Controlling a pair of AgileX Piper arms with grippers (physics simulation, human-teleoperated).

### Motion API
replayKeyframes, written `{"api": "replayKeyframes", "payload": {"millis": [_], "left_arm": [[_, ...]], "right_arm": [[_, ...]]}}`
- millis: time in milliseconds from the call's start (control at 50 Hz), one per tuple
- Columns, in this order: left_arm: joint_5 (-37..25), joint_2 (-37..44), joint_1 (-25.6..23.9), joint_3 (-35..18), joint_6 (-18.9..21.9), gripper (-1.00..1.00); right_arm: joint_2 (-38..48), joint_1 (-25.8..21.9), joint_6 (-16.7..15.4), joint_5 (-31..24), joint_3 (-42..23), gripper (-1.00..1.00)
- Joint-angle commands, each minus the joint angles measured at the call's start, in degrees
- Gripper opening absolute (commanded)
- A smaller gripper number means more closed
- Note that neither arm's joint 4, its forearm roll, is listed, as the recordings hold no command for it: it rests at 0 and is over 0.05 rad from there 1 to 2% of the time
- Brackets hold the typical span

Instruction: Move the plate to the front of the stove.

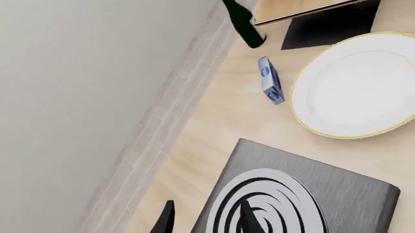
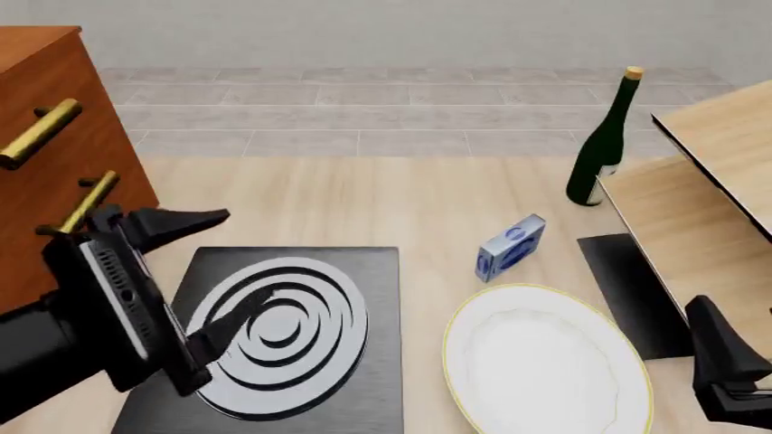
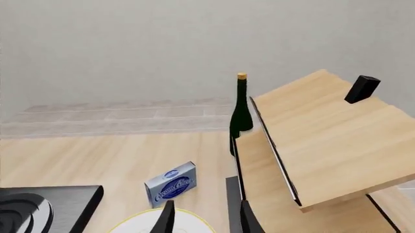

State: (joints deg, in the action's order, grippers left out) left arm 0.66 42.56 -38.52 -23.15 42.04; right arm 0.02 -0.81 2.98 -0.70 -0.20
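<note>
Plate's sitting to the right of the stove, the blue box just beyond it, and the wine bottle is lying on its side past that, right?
Not quite: the wine bottle stands upright, not on its side, as the front view shows. The rest holds: the plate sits right of the stove, with the blue box just beyond it.

left gripper: fingers spread apart, empty, arm low at left | right gripper: fingers parted, empty, low at right

Plate and stove — near edges cut off, front view.
</note>
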Motion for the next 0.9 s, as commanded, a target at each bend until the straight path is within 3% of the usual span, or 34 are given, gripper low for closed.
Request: {"api": "replayKeyframes", "payload": {"millis": [20,320,900], "left_arm": [[0.4,9.4,-6.7,-4.0,6.9,1.0],[0.6,20.0,-14.5,-9.5,15.7,1.0],[3.4,37.5,-24.7,-16.2,20.5,1.0]], "right_arm": [[0.0,-0.2,0.4,-0.1,0.0,1.0],[0.0,-0.5,0.7,-0.8,-0.4,1.0],[0.5,-2.3,1.1,-0.4,-0.6,1.0]]}}
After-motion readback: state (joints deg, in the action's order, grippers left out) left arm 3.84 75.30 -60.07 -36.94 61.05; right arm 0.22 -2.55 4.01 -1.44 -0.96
